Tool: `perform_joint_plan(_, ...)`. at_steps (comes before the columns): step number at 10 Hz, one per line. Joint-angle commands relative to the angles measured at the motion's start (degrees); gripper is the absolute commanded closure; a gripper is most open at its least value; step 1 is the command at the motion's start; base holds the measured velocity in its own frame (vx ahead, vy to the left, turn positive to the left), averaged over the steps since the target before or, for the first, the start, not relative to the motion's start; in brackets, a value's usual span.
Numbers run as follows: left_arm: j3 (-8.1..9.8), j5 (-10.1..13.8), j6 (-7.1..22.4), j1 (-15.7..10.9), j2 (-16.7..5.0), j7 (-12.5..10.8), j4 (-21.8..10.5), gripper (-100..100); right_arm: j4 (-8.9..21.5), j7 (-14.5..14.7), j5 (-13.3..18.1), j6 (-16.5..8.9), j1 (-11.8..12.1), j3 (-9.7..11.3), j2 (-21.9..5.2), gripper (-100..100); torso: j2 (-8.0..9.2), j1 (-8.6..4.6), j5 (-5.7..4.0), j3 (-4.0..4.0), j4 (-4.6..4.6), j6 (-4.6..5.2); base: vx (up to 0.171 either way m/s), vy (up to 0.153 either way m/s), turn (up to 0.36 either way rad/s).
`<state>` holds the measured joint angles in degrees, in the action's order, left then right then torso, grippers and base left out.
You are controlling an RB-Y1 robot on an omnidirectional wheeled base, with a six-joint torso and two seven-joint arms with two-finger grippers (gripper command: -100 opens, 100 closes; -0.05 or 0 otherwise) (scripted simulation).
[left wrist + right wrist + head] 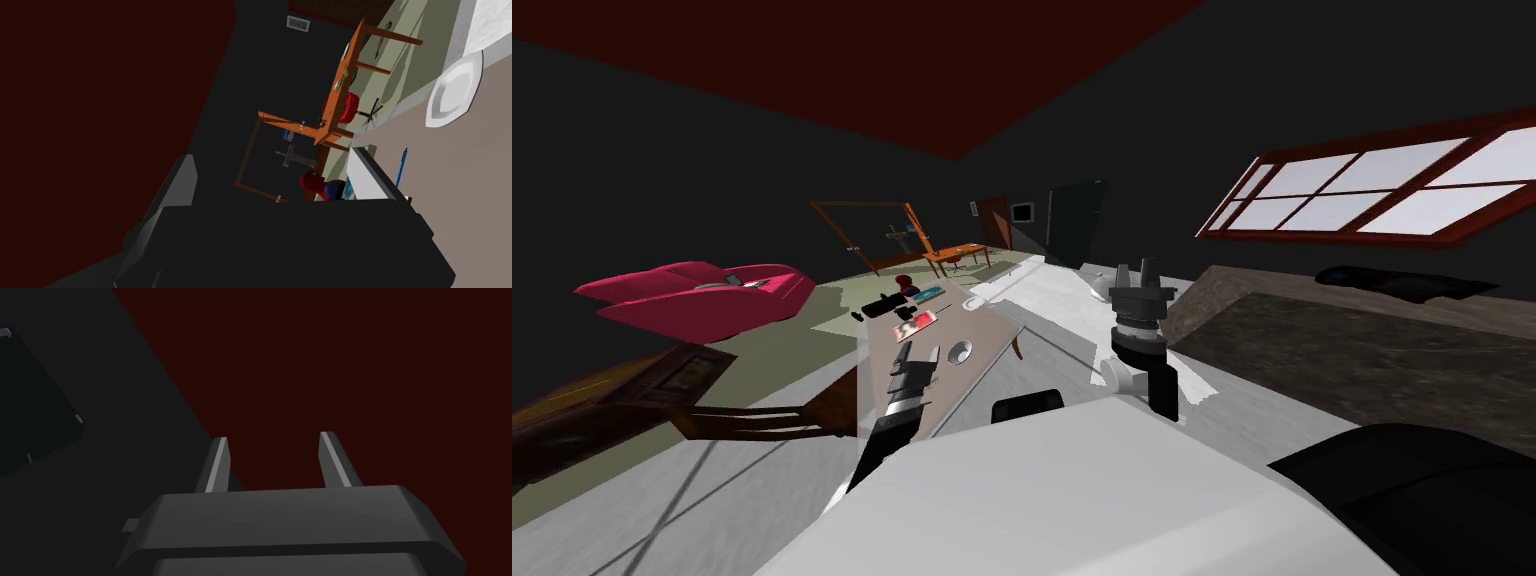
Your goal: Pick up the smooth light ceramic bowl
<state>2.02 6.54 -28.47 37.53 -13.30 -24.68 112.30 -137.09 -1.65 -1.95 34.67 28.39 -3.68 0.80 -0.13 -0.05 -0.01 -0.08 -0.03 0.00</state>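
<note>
Left pincer [272, 155], blades wide, hangs over the surface [982, 335] just beside the white bowl [961, 352] near its right edge. Right pincer [274, 438], also wide, is raised apart; farther clutter [917, 322] is indistinct.

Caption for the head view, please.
Left gripper hovers over the cluttered table beside the light bowl; right gripper raised, jaws open.

The bowl [959, 352] is plain pale grey-white, and the worktop [992, 325] under it is a flat greyish beige. The plate [452, 92] is white, the pen [401, 167] blue. The sofa [702, 290] is magenta, the desk [345, 75] orange, its chair [342, 107] red. The window [1382, 185] has a dark red frame and white panes. A second worktop [1342, 350] is mottled dark brown. The ceiling [350, 363] is dark red.
</note>
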Motion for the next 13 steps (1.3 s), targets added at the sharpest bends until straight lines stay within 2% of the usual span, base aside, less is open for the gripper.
perform_joint_plan(1,-0.51,-0.3,1.7,1.6,-0.9,-2.1,-2.7,-100,0.0,0.0,0.0,0.0,0.0,0.0,0.0,0,0.0,0.0,0.0,0.0,0.0,0.0,0.042,-0.019,-0.324)
perform_joint_plan(2,-0.56,-0.3,2.1,2.4,-1.8,-3.6,-4.9,-100,0.0,0.0,0.0,0.0,0.0,0.0,0.0,0,-0.01,-0.02,0.0,-0.01,0.0,0.01,0.05,-0.017,-0.307)
perform_joint_plan(3,-0.56,-0.3,2.1,2.4,-1.8,-3.7,-5.1,-100,0.0,0.0,0.0,0.0,0.0,0.0,0.0,0,-0.03,0.0,-0.01,-0.02,-0.01,-0.01,0.038,-0.012,-0.101)
perform_joint_plan(5,-0.79,-0.2,3.0,4.0,-3.6,-6.8,-9.3,-100,0.0,0.0,0.0,0.0,0.0,0.0,0.0,0,0.03,-0.04,-0.01,0.02,0.01,-0.02,0.035,-0.028,-0.322)
perform_joint_plan(6,-0.79,-0.2,3.0,4.0,-3.6,-6.8,-10.0,-100,0.0,0.0,0.0,0.0,0.0,0.0,0.0,0,0.03,-0.06,-0.02,0.02,0.01,0.02,0.026,-0.009,-0.126)
perform_joint_plan(7,-0.95,-0.2,3.5,4.8,-4.4,-8.4,-11.7,-100,0.0,0.0,0.0,0.0,0.0,0.0,0.0,0,0.06,-0.01,-0.01,0.03,0.01,-0.07,0.024,-0.012,-0.189)
perform_joint_plan(8,-0.95,-0.2,3.5,4.8,-4.4,-8.4,-12.4,-100,0.0,0.0,0.0,0.0,0.0,0.0,0.0,0,0.06,-0.01,-0.01,0.04,0.02,-0.01,0.019,-0.008,-0.115)
perform_joint_plan(10,-1.35,-0.2,4.4,6.4,-6.0,-11.6,-16.1,-100,0.0,0.0,0.0,0.0,0.0,0.0,0.0,0,0.07,-0.03,-0.02,0.04,0.02,-0.01,0.035,-0.023,-0.31)
perform_joint_plan(11,-1.35,-0.2,4.4,6.4,-6.0,-11.6,-17.2,-100,0.0,0.0,0.0,0.0,0.0,0.0,0.0,0,0.02,-0.04,-0.02,0.01,0.01,-0.01,0.038,-0.006,-0.108)
perform_joint_plan(13,-1.8,-0.2,5.5,8.0,-7.5,-14.8,-22.0,-100,0.0,0.0,0.0,0.0,0.0,0.0,0.0,0,0.03,0.01,-0.01,0.02,0.01,-0.03,0.044,-0.004,-0.323)
